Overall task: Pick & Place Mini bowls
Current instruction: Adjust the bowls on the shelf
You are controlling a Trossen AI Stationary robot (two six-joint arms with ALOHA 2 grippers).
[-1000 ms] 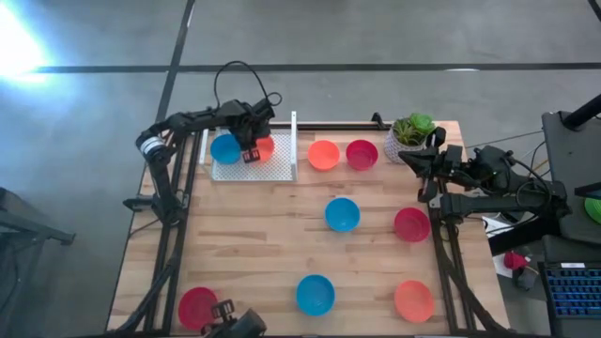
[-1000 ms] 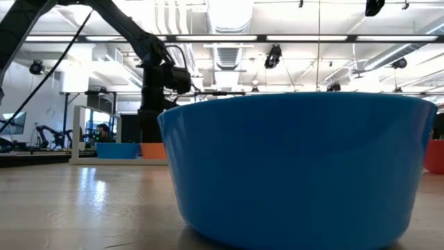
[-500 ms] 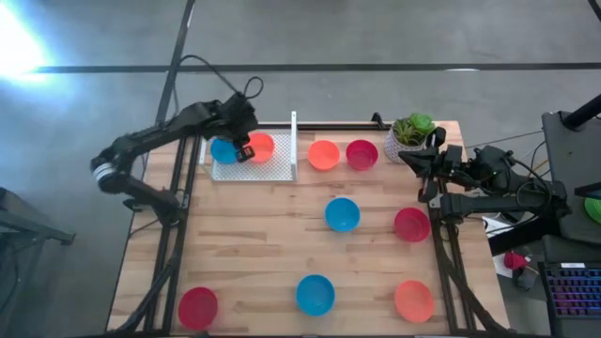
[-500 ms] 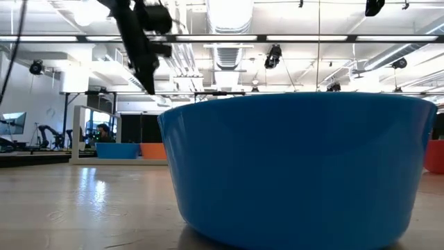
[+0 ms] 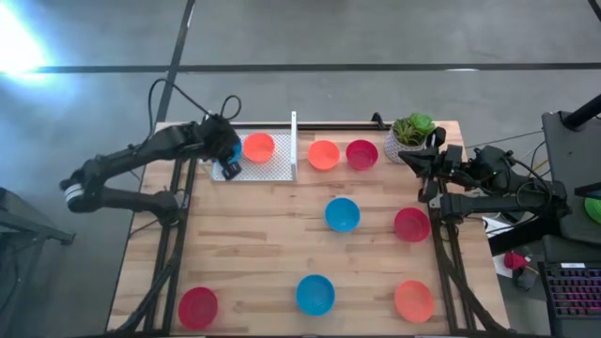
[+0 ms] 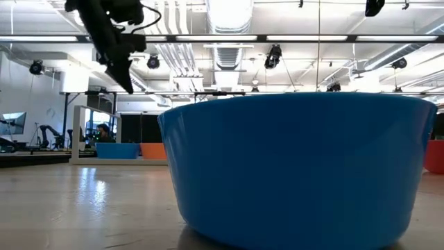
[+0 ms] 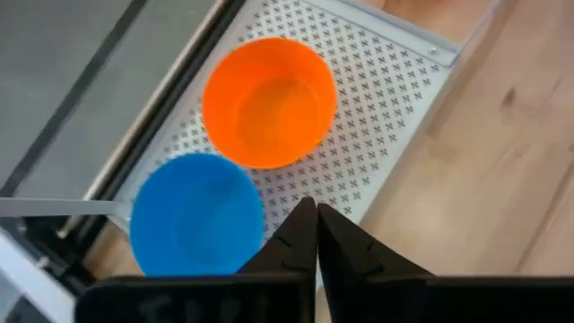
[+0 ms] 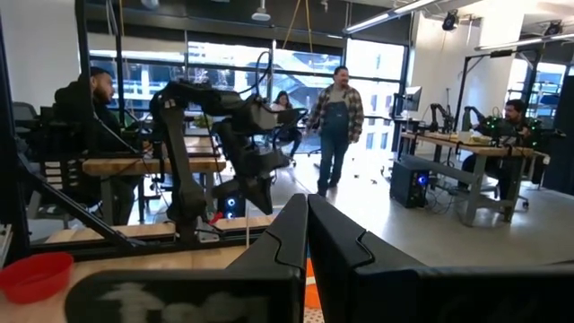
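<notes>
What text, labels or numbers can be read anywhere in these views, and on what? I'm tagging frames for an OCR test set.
None can be read.
The mini bowls carry no visible print.
The perforated tray holds an orange bowl and a blue bowl; neither shows any marking, and the tray only has its punched pattern.
The white plant pot shows no label.
Room screens and equipment in the right wrist view are too small to read.

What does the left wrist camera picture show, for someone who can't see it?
A small round orange plastic bowl and a small round blue plastic bowl sit side by side on a white perforated metal tray. The robot's left hand hovers above them, dark fingers shut and empty, beside the pale wooden table.
</notes>
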